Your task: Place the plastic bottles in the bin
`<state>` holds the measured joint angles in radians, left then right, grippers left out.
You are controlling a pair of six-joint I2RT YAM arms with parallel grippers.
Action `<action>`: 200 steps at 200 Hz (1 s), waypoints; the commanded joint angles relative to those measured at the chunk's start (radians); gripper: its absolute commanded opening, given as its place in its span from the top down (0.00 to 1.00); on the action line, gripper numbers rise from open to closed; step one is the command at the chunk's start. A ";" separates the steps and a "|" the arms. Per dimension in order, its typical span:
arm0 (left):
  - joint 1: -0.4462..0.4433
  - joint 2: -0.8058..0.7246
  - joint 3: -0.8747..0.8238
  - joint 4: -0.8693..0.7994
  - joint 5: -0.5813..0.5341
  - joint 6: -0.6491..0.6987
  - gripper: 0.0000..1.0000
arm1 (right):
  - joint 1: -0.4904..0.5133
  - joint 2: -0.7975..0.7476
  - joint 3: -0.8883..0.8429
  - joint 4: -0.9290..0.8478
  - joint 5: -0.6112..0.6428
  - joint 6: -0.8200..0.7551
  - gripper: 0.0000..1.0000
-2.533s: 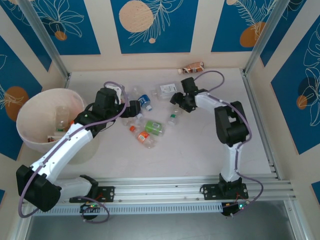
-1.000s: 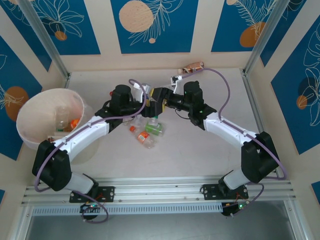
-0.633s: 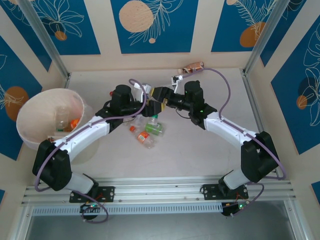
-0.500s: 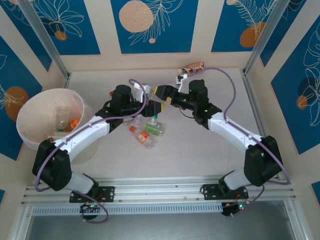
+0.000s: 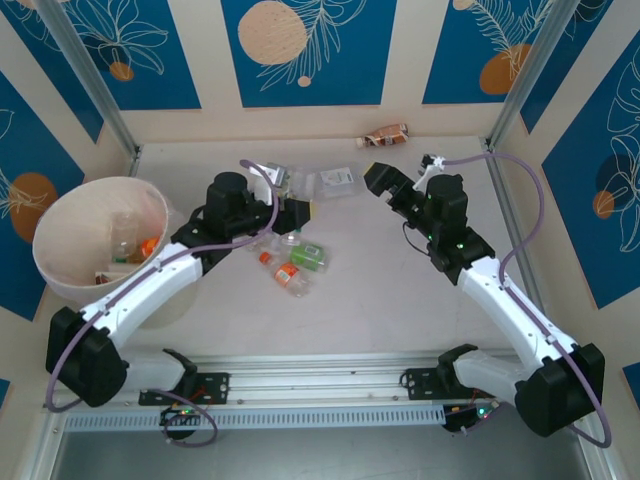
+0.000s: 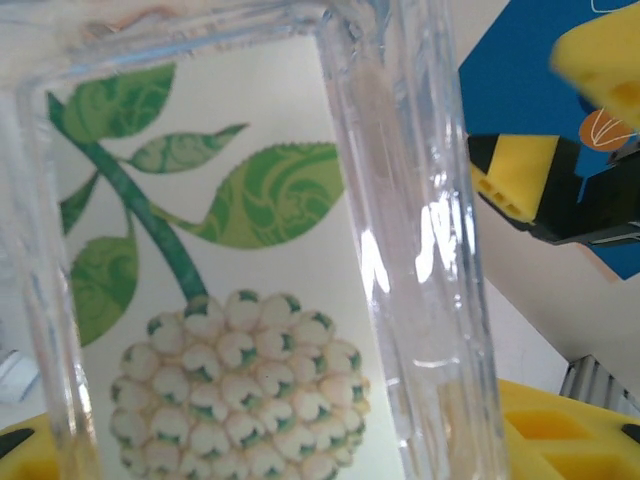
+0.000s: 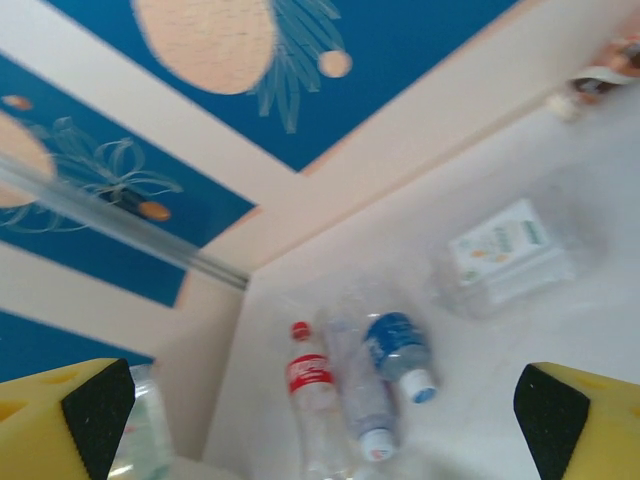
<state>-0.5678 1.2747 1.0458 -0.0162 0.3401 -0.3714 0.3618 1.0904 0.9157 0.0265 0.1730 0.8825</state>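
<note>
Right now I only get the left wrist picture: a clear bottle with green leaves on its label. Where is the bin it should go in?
Observer: In the top view the bin stands at the table's left side, left of the left gripper, shut on the leaf-label bottle.
Operator: And the yellow thing on my right?
Observer: The right gripper, jaws wide open, nothing between them.
Operator: Other bottles waiting?
Observer: Yes; the right wrist view shows a red-label bottle and a blue-label bottle lying on the table.

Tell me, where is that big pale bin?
In the overhead view, the bin sits at the far left by the side wall, beside the left arm.
</note>
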 commanded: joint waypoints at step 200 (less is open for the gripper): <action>0.013 -0.461 0.037 -0.087 -1.069 0.495 0.64 | -0.069 0.102 0.015 -0.091 -0.069 0.087 0.00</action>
<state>-0.5671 0.8059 1.1019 -0.1207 -0.4454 0.0364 0.2985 1.1774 0.8967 -0.0574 0.1375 0.9508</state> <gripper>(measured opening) 0.571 0.999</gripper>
